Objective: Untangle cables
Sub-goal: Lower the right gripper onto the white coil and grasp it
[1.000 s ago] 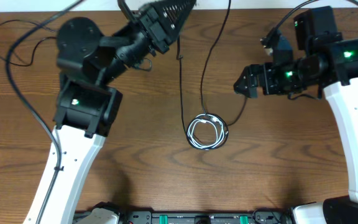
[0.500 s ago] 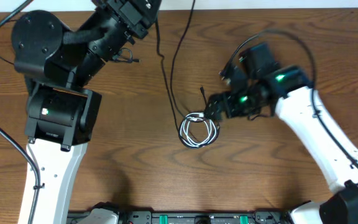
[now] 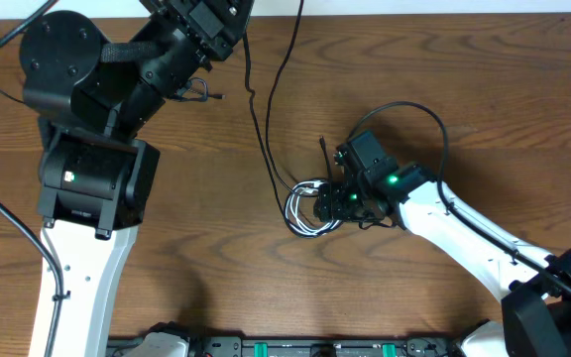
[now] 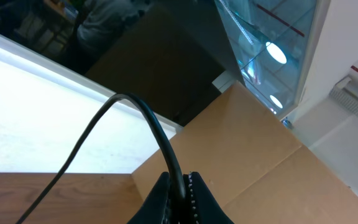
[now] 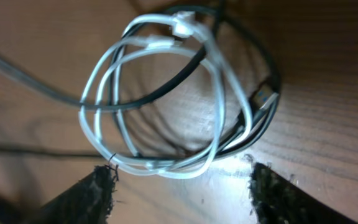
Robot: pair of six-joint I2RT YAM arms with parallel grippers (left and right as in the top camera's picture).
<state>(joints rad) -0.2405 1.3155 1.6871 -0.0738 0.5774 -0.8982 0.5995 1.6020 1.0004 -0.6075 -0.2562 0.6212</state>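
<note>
A black cable point(image 4: 143, 118) is pinched in the closed left end effector point(image 4: 179, 186), seemingly to be drawn free. The right end effector point(image 5: 182, 186) is set open and empty astride the coiled white cable point(image 5: 166, 168) on the surface point(image 3: 216, 268), likely to anchor it.

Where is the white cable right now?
In the overhead view, the white cable lies coiled in the middle of the table, tangled with a black cable, right at the right gripper's open fingertips.

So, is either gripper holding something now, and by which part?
The left gripper pinches a black cable on its cord; no plug shows there. The right gripper holds nothing: its jaws stand open at the coiled white cable.
</note>
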